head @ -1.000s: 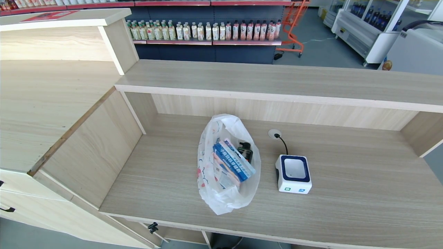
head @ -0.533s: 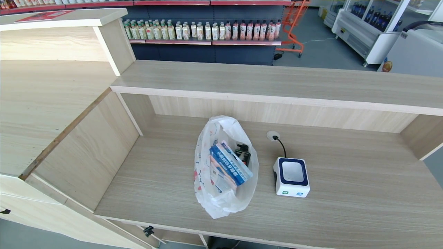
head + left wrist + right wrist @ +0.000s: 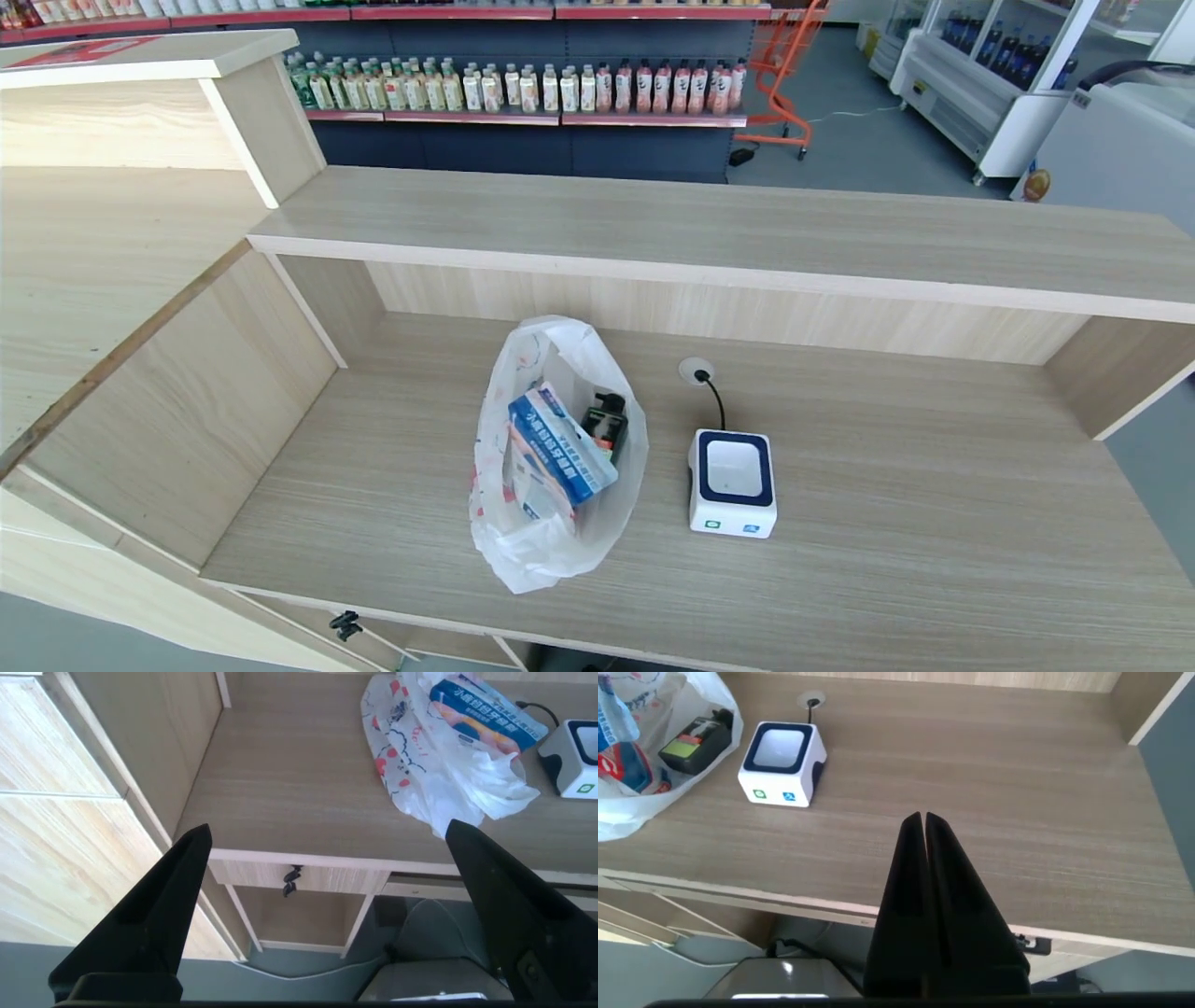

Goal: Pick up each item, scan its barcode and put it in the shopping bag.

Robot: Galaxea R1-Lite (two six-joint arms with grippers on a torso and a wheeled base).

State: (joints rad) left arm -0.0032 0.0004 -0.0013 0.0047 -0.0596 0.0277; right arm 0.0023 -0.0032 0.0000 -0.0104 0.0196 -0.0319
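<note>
One shopping bag (image 3: 523,551), filled (blue box (image 3: 560,446) uppermost), on the desk (image 3: 934,523).
Scanner (image 3: 733,481) just beside it; left hand (image 3: 322,915) spread apart, right hand (image 3: 923,823) pressed together.

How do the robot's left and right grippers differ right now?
The left gripper is open wide; the right gripper is shut tight. The left gripper hangs before the counter near the shopping bag; the right gripper hangs on the scanner's other side, away from the bag. Both are empty and off the counter's front edge.
</note>
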